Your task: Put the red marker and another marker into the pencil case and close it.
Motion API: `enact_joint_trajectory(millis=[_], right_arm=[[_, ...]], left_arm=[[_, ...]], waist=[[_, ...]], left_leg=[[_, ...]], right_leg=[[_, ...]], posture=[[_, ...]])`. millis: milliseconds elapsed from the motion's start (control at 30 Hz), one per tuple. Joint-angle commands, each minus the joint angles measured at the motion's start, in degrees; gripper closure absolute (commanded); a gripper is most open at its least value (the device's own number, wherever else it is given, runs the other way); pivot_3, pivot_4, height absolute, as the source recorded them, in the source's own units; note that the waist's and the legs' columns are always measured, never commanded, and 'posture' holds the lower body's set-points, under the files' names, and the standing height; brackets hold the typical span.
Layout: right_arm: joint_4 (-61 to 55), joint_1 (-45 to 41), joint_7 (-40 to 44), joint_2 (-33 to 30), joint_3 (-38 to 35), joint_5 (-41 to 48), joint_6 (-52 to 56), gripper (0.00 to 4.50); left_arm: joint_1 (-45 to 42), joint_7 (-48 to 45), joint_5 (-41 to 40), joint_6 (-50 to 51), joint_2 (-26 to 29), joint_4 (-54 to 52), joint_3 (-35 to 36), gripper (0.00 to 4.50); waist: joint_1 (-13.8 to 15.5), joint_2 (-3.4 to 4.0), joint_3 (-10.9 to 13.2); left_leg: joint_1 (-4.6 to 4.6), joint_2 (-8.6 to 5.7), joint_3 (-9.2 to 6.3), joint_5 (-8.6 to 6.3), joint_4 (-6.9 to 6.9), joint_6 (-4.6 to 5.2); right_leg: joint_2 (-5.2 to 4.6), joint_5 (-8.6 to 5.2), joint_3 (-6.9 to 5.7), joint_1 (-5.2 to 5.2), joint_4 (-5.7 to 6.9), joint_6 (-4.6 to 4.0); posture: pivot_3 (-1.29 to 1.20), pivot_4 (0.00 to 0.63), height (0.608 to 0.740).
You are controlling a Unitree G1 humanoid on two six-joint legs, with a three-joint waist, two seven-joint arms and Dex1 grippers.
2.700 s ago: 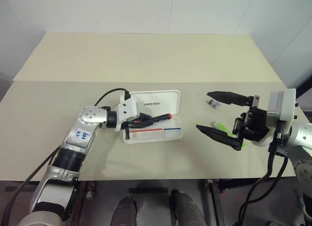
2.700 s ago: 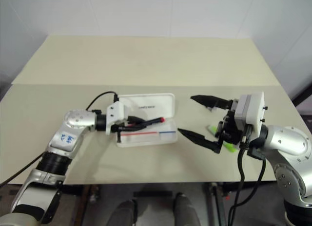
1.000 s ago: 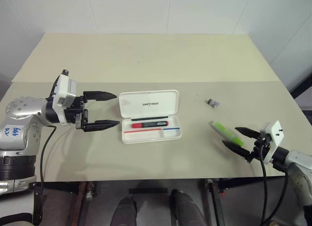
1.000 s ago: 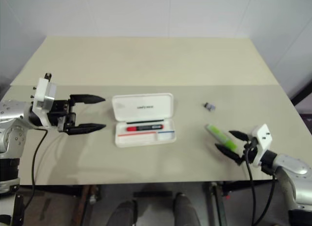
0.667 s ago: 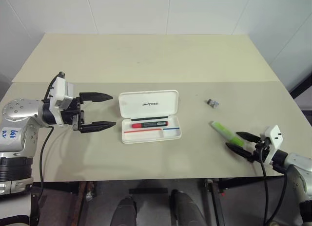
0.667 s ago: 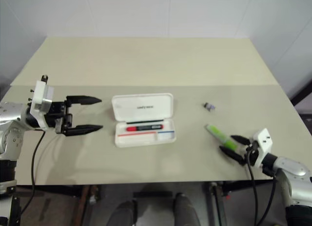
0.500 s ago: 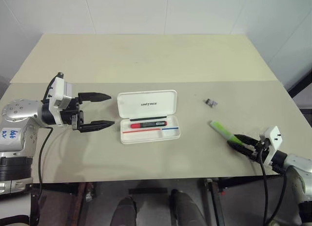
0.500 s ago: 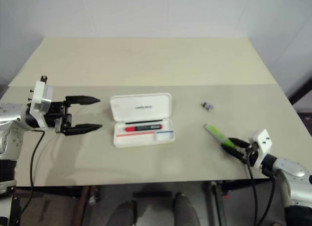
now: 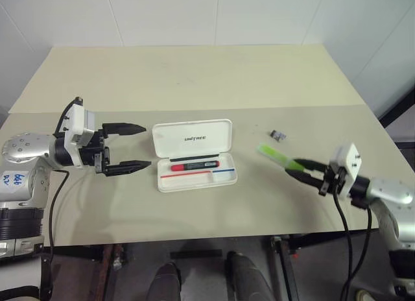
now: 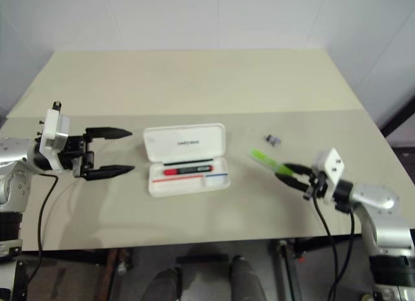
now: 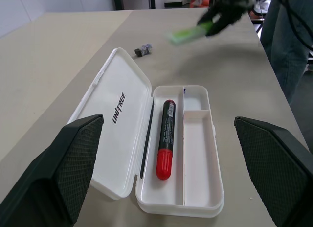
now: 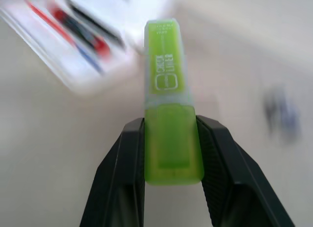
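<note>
The right claw (image 12: 168, 168) is pinching the lime-green marker (image 12: 167, 104) between its two black fingers (image 12: 222, 173), one finger on each side of the marker's body. The marker's paler end points away from the claw, toward the pencil case (image 9: 194, 155). In the head views this claw (image 9: 305, 172) holds the marker (image 9: 277, 156) above the table (image 9: 194, 74), to the right of the case and near a small dark grey object (image 9: 278, 134) that lies on the table.

The left claw (image 9: 133, 146) is spread wide and holds nothing. It points at the left end of the case and stays apart from it.

The pencil case lies open in the middle of the table, with its lid flat behind the tray. The red marker (image 11: 166, 139) lies inside the tray, in the long compartment next to the hinge.
</note>
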Motion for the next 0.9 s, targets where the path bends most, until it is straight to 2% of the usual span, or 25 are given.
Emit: enact_joint_trajectory(millis=[33,333,533,900], right_arm=[[-5.0,-4.9,2.9,1.1,4.8,2.5,2.9,3.39],[-1.3,-14.8,7.9,9.2,18.5,-0.7,3.3,3.39],[8.0,-19.4,8.1,15.9,24.6,-6.4,-0.4,3.39],[21.2,-26.2,10.6,24.0,28.8,-12.6,-6.0,3.39]], left_arm=[[1.5,-0.3,0.0,-1.4,1.1,-1.8,1.5,0.0],[4.7,0.5,0.0,-2.2,1.4,-4.2,2.0,0.0],[7.7,1.8,-0.1,-1.9,1.5,-6.5,2.8,0.0],[9.4,3.9,-0.5,-1.5,0.6,-9.2,2.3,0.0]], waist=[[0.1,0.0,0.0],[0.4,0.0,0.0],[0.0,0.0,0.0],[-0.1,0.0,0.0]], left_leg=[[-0.01,0.01,-0.01,0.0,0.0,0.0],[-0.12,0.01,-0.02,-0.1,-0.05,-0.09],[-0.09,0.02,-0.03,-0.11,-0.06,-0.08],[-0.07,0.08,-0.04,-0.12,-0.11,-0.1]], right_leg=[[0.01,0.0,-0.01,0.0,0.0,0.01],[0.0,0.05,-0.04,-0.12,0.11,0.22],[0.0,0.04,-0.06,-0.16,0.19,0.23],[0.03,0.17,-0.13,-0.21,0.31,0.47]], posture=[[0.0,0.15,0.74],[0.0,0.15,0.74],[0.0,0.15,0.74],[0.0,0.15,0.74]])
